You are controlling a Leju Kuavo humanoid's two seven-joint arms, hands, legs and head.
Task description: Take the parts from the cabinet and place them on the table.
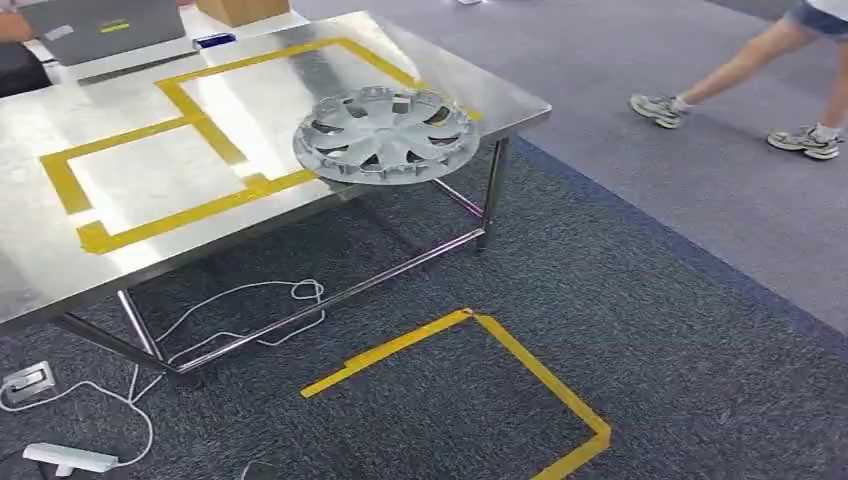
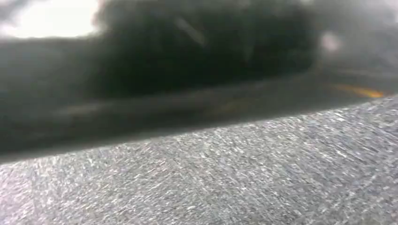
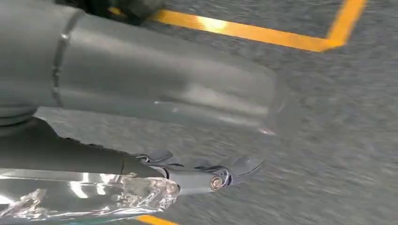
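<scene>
Wheel cover point(image 1: 385, 133) lies flat on the steel table point(image 1: 120, 270), at its near right corner, overlapping the yellow tape outline point(image 1: 150, 220) there; part of its rim seems to hang just past the table edge. So one part looks delivered.

Right hand point(image 3: 141, 140): hangs over the grey carpet point(image 3: 338, 140), thumb and fingers apart, holding nothing. Something clear and crinkled, like film point(image 3: 84, 199), sits against the fingers; cannot tell what it is. Floor tape point(image 3: 263, 33) lies beyond the hand.

Left hand: left wrist view is blurred, dark shapes over carpet; cannot tell its state.

Judged step: heading off to the cabinet for the next part. Cabinet is nowhere in these frames, so the robot must turn to find it. Keep both arms low and close while turning.

Around: white cables point(image 1: 240, 310) and a power strip point(image 1: 70, 458) on the floor under the table. A person point(image 1: 740, 70) walks past on the far right; the likeliest obstruction. Laptop point(image 1: 105, 25) and cardboard box point(image 1: 240, 10) at the table's far end.
</scene>
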